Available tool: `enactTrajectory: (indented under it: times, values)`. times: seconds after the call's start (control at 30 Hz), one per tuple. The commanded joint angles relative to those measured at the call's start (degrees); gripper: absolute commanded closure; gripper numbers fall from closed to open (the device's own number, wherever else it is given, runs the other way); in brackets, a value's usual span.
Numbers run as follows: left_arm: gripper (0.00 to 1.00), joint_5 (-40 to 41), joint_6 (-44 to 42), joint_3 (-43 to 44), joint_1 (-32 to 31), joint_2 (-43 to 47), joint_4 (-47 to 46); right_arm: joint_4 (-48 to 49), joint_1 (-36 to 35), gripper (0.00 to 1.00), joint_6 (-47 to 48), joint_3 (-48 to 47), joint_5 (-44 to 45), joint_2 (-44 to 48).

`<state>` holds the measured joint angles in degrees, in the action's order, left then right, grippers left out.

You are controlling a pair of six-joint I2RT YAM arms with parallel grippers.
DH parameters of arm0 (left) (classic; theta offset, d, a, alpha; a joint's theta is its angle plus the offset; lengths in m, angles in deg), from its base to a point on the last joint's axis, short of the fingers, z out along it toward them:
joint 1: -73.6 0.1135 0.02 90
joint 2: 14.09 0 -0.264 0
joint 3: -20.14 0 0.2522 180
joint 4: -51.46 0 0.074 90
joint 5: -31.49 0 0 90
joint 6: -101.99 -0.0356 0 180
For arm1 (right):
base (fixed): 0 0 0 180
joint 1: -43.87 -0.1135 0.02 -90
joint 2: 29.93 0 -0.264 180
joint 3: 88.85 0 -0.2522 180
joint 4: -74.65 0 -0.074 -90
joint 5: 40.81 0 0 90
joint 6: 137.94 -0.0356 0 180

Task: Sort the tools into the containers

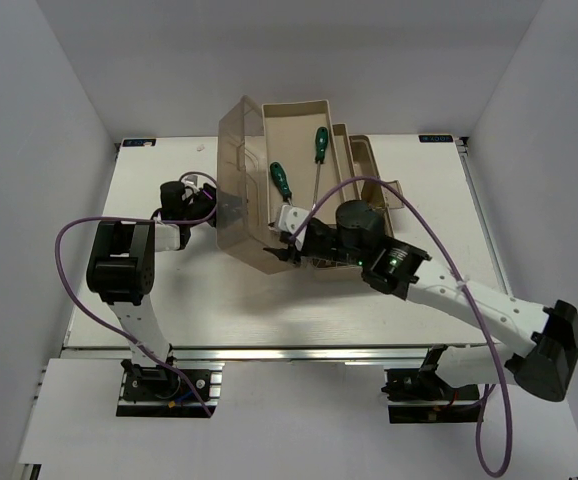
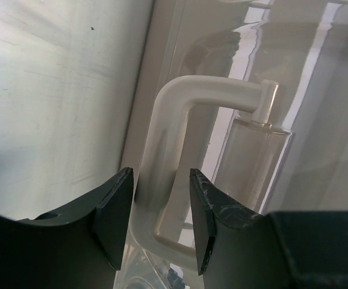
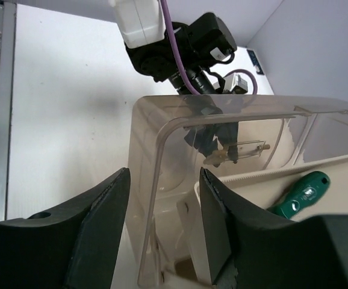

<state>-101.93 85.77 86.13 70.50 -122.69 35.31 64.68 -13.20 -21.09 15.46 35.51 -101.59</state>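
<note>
Top external view puts the beige toolbox [image 1: 299, 115] toward the far edge of the worktop [image 1: 219, 300], about mid-width. Its translucent brown lid [image 1: 239, 190] is swung up on the left side. Two green-handled screwdrivers lie in the upper tray, one nearer the lid [image 1: 281, 180] and the second screwdriver [image 1: 320, 145] farther back. The lower trays [image 1: 374, 165] step out to the right.

The left claw [image 2: 160, 174] is part open around the lid's white handle [image 2: 168, 120], one finger to each side of the bar. The right claw [image 3: 164, 177] stands open at the box's near-left corner with nothing in it. The lid's curved rim runs up through the gap between its fingers.

The lid looks to be propped only by that part-open claw around a smooth handle. A slip would likely drop it onto the right claw and the screwdrivers. If the right claw shifts sideways or closes where it is, it could catch the lid rim and drag the whole box. The purple cable [image 1: 369, 182] arcs over the trays and might snag an edge.

No wrench or hex key can be made out. The right arm covers the near part of the box, so what lies there is hidden, and the lower trays' contents are too small to read.
</note>
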Motion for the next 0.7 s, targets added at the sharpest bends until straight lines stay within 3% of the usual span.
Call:
enactTrajectory:
  times: [0.0, 0.07, 0.13, 0.17, 0.2, 0.33, 0.4, 0.57, 0.67]
  values:
    - [0.47, -3.34, 1.54, 1.3, -0.42, 0.75, -4.89, 2.96, -0.05, 0.45, 0.84, 1.89, -0.31, 6.68]
    - [0.47, -3.6, 1.63, 1.82, -0.42, 0.58, -4.89, 5.25, 0.21, 0.53, -0.91, 2.69, 2.84, 8.89]
    - [0.47, -3.69, 1.72, 2.61, -0.42, 0.58, -4.63, 10.15, 0.65, 0.71, -3.11, 3.92, 11.36, 11.88]
    - [0.47, -3.78, 1.63, 3.31, -0.42, 0.4, -4.46, 10.97, 2.05, 0.9, -3.56, 4.01, 12.78, 12.5]
    - [0.48, -3.87, 1.63, 3.67, -0.42, 0.49, -4.37, 11.32, 3.1, 0.98, -3.91, 3.75, 14.45, 13.46]
    - [0.47, -4.13, 1.72, 5.43, -0.42, 0.75, -3.58, 6.86, 12.58, 1.0, -14.95, -0.46, 21.4, 13.56]
    - [0.47, -4.13, 1.55, 6.56, -0.42, 1.54, -3.05, 0.19, 23.12, 1.0, -22.06, -2.05, 21.93, 12.52]
    - [0.47, -3.78, 1.72, 9.55, -0.51, 2.16, -1.3, -9.23, 47.79, 1.0, -28.6, 6.27, 12.37, 8.56]
    - [0.47, -3.43, 1.98, 12.02, -0.86, 2.51, 0.11, -12.84, 52.84, 1.0, -27.74, 9.19, 10.95, 3.64]
